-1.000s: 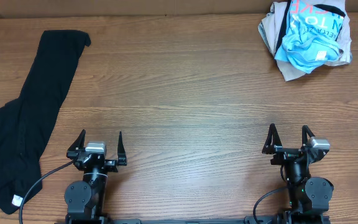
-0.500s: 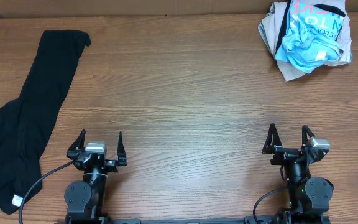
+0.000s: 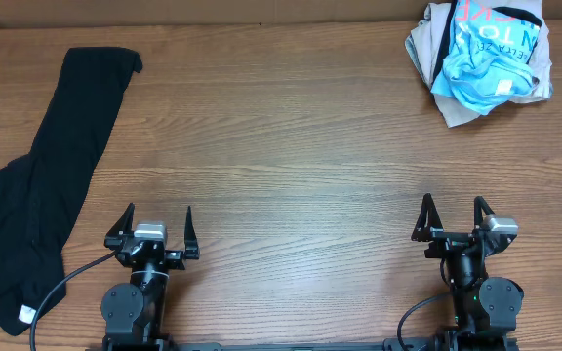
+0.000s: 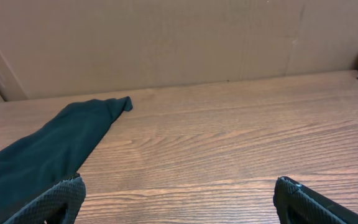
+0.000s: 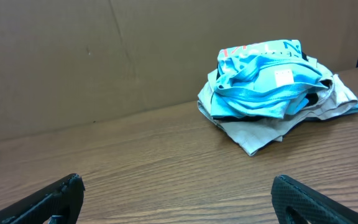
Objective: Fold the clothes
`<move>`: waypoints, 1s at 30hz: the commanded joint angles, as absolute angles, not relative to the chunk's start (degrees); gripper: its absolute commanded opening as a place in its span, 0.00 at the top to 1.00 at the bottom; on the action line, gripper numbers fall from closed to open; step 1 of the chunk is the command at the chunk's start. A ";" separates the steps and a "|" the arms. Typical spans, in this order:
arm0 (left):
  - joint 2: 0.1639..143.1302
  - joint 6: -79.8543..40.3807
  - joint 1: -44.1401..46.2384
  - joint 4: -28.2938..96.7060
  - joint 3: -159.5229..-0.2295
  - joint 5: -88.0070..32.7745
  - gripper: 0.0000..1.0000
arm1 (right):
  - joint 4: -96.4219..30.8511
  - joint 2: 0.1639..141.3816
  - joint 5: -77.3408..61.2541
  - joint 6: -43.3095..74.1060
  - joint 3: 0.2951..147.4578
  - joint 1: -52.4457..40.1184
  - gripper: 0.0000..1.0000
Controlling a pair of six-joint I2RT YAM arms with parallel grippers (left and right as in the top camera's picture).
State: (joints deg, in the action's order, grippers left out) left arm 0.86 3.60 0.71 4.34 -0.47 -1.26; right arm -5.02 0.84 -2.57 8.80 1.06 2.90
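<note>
The clothes, a long plain black garment (image 3: 52, 175), lie stretched along the table's left side, with a small white tag (image 3: 25, 314) at the near end. The far end also shows in the left wrist view (image 4: 48, 152). My left gripper (image 3: 156, 214) is open and empty at the front, to the right of the garment's lower part. In the left wrist view its jaws (image 4: 179, 199) are wide apart over bare wood. My right gripper (image 3: 452, 207) is open and empty at the front right, and its jaws (image 5: 179, 199) are also wide apart.
A crumpled pile of light-blue and beige printed garments (image 3: 483, 57) lies at the back right corner, and shows in the right wrist view (image 5: 272, 90). A cardboard wall (image 4: 166, 43) stands along the table's back edge. The wooden table (image 3: 291, 166) spreads between them.
</note>
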 commanded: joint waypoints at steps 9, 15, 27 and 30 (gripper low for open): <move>0.27 4.71 0.30 4.45 -0.30 -0.64 0.00 | -4.64 0.16 -2.17 9.02 0.47 2.57 0.00; 0.27 4.71 0.30 4.45 -0.30 -0.64 0.00 | -4.64 0.16 -2.17 9.02 0.47 2.57 0.00; 0.27 5.39 0.30 4.08 -0.30 2.46 0.00 | -3.55 0.16 -0.73 9.02 0.47 2.59 0.00; 0.27 5.37 0.30 4.08 -0.30 2.74 0.00 | -3.60 0.16 -0.93 9.02 0.47 2.59 0.00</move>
State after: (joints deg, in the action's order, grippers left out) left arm 0.86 4.08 0.71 4.34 -0.47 0.62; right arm -3.99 0.84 -1.50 8.80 1.04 2.90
